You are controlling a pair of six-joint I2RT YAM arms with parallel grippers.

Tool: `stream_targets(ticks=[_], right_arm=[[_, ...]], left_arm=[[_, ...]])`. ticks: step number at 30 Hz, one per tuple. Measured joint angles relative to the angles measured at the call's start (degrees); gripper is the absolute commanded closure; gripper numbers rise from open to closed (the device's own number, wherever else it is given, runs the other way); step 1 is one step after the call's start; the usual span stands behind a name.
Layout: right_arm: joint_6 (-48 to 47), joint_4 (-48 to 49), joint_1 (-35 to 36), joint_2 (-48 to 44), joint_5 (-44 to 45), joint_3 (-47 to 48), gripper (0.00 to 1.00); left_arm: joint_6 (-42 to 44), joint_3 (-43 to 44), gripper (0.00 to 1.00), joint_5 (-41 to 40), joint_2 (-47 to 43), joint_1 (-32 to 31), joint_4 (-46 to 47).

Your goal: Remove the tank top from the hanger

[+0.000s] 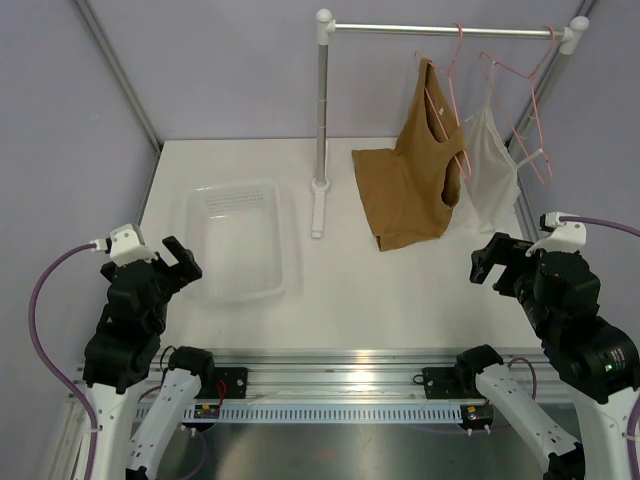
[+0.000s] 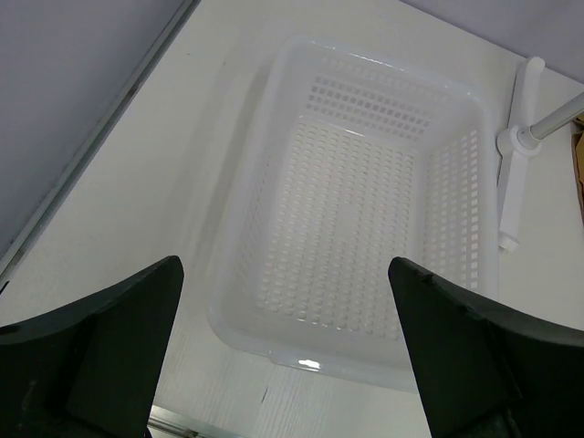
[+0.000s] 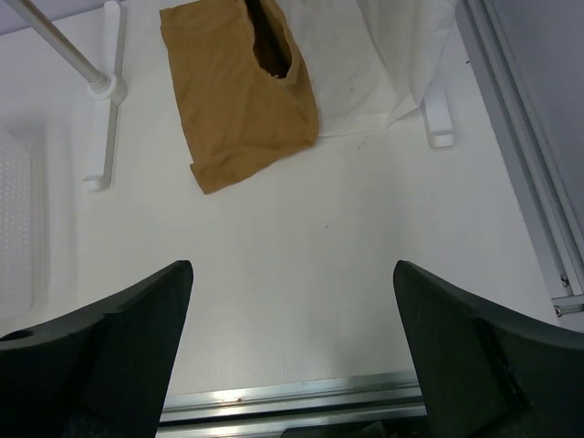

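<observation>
The left tool [image 1: 172,264] is spread wide and holds nothing; in its wrist view its dark fingers [image 2: 109,347] frame a white perforated basket [image 2: 383,68] just ahead of it on the surface [image 1: 380,300]. The right tool [image 1: 497,262] is likewise wide open, empty and touching nothing, poised above bare surface.

The tank top [image 1: 415,185] hangs on the pink hanger [image 1: 455,100], hooked over the rail [image 1: 400,30] of a white rack at the far right. Its lower part spreads onto the surface. Just beside it to the right, a white sheer garment [image 1: 490,165] hangs from a second pink hanger [image 1: 520,100]. The rack's upright post [image 1: 322,100] stands between basket and tank top.

Both arms are folded back near their bases, with the tools pointing forward and well apart from the rack.
</observation>
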Motion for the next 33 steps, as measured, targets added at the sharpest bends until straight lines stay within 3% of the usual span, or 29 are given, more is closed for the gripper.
stream_targets(ticks=[9, 14, 22, 33], right_arm=[[-0.6, 0.6, 0.0, 0.5, -4.6, 0.3, 0.0], [-1.5, 2.6, 0.0, 5.3, -6.5, 5.7, 0.0], [-4.8, 7.3, 0.0, 22.6, -7.1, 18.5, 0.02], [-12.7, 7.3, -1.9, 54.7, -6.5, 47.8, 0.2]], left_arm=[[-0.2, 0.0, 0.01, 0.0, 0.0, 0.0, 0.1], [-0.2, -0.1, 0.01, 0.1, 0.0, 0.0, 0.2], [-0.2, -0.1, 0.01, 0.3, 0.0, 0.0, 0.3], [-0.1, -0.8, 0.01, 1.5, 0.0, 0.0, 0.7]])
